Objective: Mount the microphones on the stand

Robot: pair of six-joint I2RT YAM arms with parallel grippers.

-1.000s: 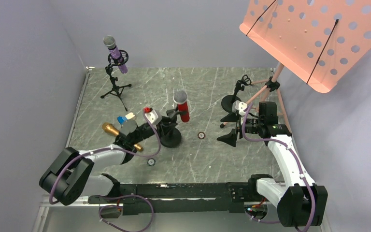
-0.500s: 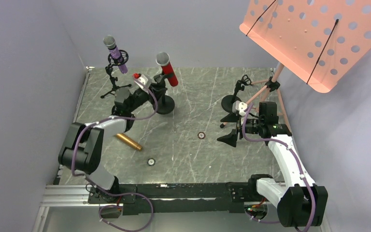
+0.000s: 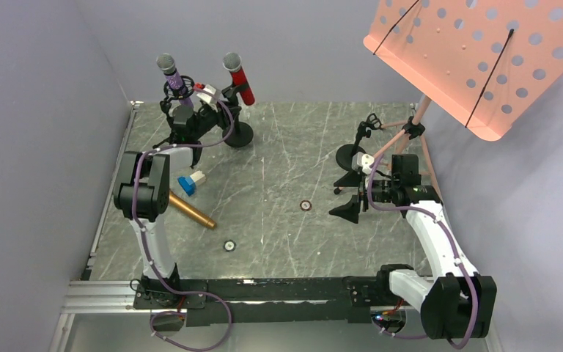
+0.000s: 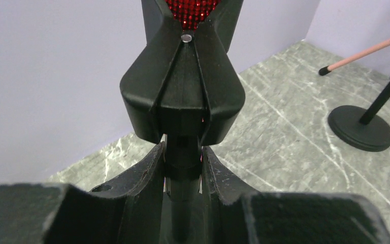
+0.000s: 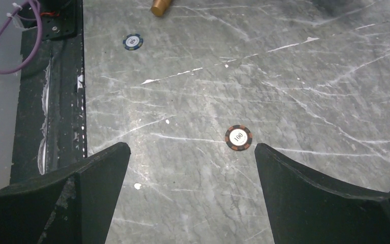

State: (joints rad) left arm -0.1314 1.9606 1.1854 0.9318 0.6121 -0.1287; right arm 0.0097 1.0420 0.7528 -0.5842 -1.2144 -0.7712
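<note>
On the table (image 3: 293, 161), seat the stand (image 3: 238, 136) flat at far left, clear of the purple mic (image 3: 170, 70), before easing the left claw (image 4: 183, 175), pinched narrow on its post (image 4: 183, 147) under the clip (image 4: 183, 96) holding the red mic (image 3: 239, 77). Next, likely: fetch the gold mic (image 3: 190, 211), lying near left, with the right claw (image 5: 192, 150), gaping wide, empty.

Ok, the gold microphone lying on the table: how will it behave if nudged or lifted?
The gold microphone is a round stick lying on the table, so a sideways nudge would probably roll it. Its shiny body may slip in a loose grip. It looks rigid and should lift without bending.
</note>
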